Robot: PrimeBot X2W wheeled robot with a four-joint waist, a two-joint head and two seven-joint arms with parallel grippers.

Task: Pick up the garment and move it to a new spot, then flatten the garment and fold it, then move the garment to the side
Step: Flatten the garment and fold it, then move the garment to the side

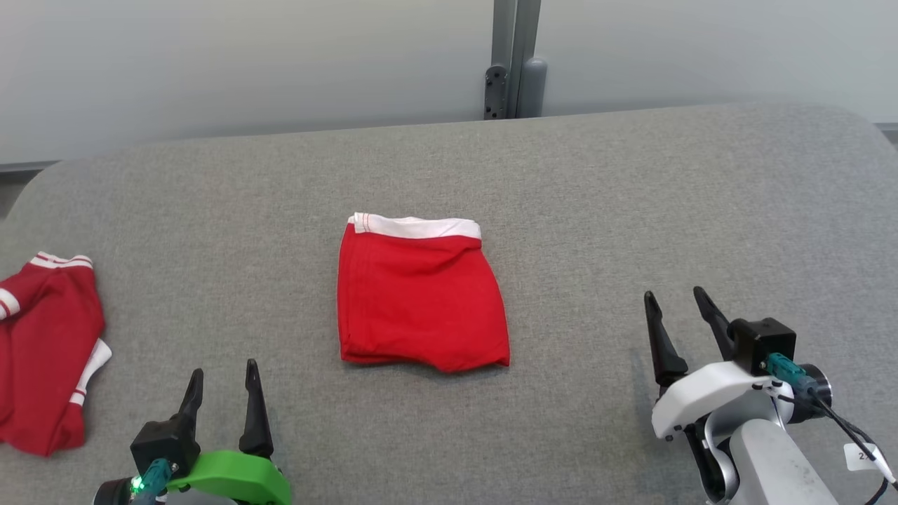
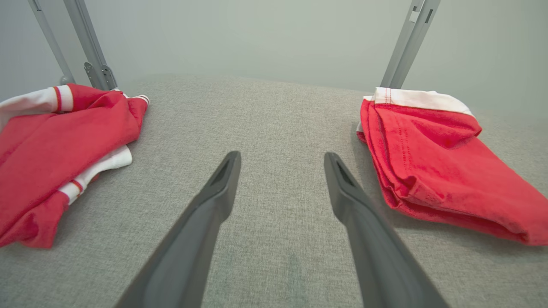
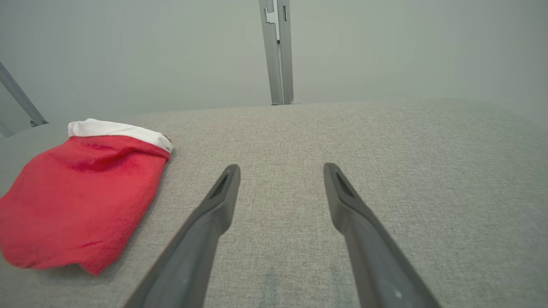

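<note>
A red garment (image 1: 421, 298) with a white waistband lies folded into a neat rectangle at the middle of the grey table (image 1: 631, 210). It appears at the right of the left wrist view as the folded garment (image 2: 432, 167) and at the left of the right wrist view as the same garment (image 3: 81, 201). My left gripper (image 1: 223, 375) stands open near the front edge, left of and nearer than the garment, nothing between its fingers. My right gripper (image 1: 677, 294) is open too, off to the garment's right, clear of it.
Another red garment (image 1: 42, 351) with white striped trim lies crumpled at the table's left edge, seen also as the bundle (image 2: 55, 149) in the left wrist view. A grey metal post (image 1: 513, 59) stands behind the table against a pale wall.
</note>
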